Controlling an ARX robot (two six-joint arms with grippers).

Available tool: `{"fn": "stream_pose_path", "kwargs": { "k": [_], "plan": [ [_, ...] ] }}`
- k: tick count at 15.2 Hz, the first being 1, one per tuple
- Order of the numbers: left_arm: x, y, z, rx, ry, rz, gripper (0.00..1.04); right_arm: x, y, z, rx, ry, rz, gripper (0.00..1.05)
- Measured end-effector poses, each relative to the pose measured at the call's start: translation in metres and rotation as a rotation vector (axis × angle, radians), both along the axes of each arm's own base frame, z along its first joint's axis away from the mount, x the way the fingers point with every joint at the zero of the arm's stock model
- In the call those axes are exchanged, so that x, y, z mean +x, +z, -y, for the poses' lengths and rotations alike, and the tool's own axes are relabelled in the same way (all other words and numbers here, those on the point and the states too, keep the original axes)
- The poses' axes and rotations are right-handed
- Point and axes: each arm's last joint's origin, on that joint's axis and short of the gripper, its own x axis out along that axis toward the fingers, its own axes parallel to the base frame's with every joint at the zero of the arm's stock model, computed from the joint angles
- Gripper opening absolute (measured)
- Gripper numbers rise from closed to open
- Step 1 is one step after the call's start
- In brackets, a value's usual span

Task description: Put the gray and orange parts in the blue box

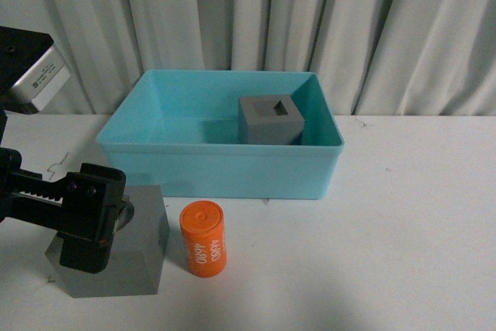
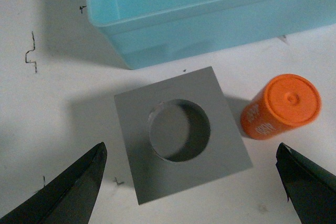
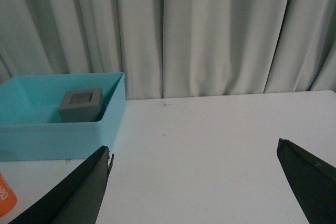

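Note:
A gray cube with a round recess (image 2: pixel 181 135) rests on the white table in front of the blue box (image 2: pixel 210 19). My left gripper (image 2: pixel 191 148) hovers over it, open, its black fingers (image 2: pixel 79 187) wide on either side and apart from it. In the front view this gripper (image 1: pixel 93 230) covers the cube's (image 1: pixel 143 249) left part. An orange cylinder with white digits (image 1: pixel 203 238) stands right beside that cube. A gray cube with a square recess (image 1: pixel 270 119) sits inside the blue box (image 1: pixel 217 168), at its front right. My right gripper (image 3: pixel 194 148) is open over bare table.
Pale curtains (image 1: pixel 310 13) hang close behind the box. Small pen marks (image 2: pixel 30 53) dot the white table (image 1: pixel 411 230) left of the box. The right wrist view shows the box (image 3: pixel 52 137) and the orange cylinder's edge (image 3: pixel 5 198) off to one side.

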Motion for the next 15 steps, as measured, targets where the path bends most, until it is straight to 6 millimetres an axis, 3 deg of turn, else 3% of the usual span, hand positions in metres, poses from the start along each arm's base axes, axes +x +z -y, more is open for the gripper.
{"fn": "stream_pose_path", "kwargs": {
  "k": [5, 6, 15],
  "plan": [
    [0.027, -0.017, -0.015, 0.043, 0.035, -0.053, 0.98, 0.000, 0.000, 0.000, 0.000, 0.000, 0.000, 0.98],
    [0.040, -0.021, -0.017, 0.047, 0.051, -0.063, 0.98, 0.000, 0.000, 0.000, 0.000, 0.000, 0.000, 0.98],
    [0.050, -0.041, -0.020, 0.072, 0.048, -0.115, 0.98, 0.000, 0.000, 0.000, 0.000, 0.000, 0.000, 0.98]
  ]
}}
